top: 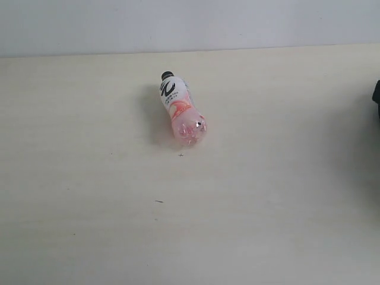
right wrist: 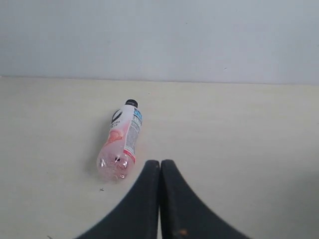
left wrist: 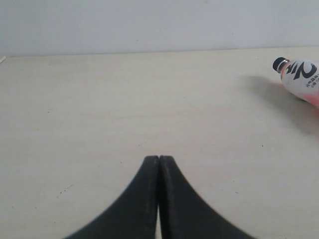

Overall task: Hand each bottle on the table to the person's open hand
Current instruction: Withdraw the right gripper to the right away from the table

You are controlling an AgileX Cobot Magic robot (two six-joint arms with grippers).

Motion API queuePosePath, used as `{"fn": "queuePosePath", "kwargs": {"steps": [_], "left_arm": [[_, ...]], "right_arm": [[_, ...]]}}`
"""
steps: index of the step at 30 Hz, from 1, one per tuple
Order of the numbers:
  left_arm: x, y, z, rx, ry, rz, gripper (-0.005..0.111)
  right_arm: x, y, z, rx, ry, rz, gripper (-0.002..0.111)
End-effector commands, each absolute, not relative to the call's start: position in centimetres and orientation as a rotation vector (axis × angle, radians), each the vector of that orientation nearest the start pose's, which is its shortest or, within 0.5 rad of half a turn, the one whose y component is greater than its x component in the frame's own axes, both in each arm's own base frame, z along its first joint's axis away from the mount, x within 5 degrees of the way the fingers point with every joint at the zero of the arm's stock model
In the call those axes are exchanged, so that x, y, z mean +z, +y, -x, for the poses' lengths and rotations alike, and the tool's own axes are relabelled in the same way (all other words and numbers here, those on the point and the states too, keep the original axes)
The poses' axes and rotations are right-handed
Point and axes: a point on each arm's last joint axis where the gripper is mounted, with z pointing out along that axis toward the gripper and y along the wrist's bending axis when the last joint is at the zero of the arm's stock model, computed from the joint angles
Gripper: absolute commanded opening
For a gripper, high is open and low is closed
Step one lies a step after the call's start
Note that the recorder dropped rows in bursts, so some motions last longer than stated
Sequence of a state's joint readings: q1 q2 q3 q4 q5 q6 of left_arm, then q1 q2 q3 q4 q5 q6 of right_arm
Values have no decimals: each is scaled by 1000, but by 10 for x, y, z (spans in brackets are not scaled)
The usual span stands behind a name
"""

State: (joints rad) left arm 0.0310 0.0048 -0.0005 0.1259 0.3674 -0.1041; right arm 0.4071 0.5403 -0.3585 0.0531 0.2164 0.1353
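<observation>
One bottle [top: 180, 109] with a pink-and-white label and black cap lies on its side on the cream table [top: 89, 178], cap toward the back wall. The other bottles and the person's hand are out of view. My left gripper [left wrist: 159, 158] is shut with nothing in it, well apart from the bottle [left wrist: 300, 77], which shows at the far edge of the left wrist view. My right gripper [right wrist: 160, 162] is also shut and empty, its tips well above the table. In the exterior view only a dark bit of the right arm [top: 376, 98] shows.
A pale wall [top: 190, 24] runs along the table's back edge. A few tiny dark specks [top: 158, 201] mark the tabletop in front of the bottle.
</observation>
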Motion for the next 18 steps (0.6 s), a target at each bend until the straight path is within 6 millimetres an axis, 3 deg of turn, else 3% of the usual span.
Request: {"fn": "queuePosePath", "kwargs": {"steps": [1,5,10,18], "left_arm": [[181,5,-53,67,1844,47,3],[181,5,-53,66,1844,48,3],[181,5,-53,66,1844,48,3],[181,5,-53,66,1844,48,3]], "right_arm": [[274,43,-97,415,1867,220,0],[276,42,-92,446,1857,196,0],[283,41,-76,746,1830,-51,0],[293,25,-45,678,1651,41,0]]}}
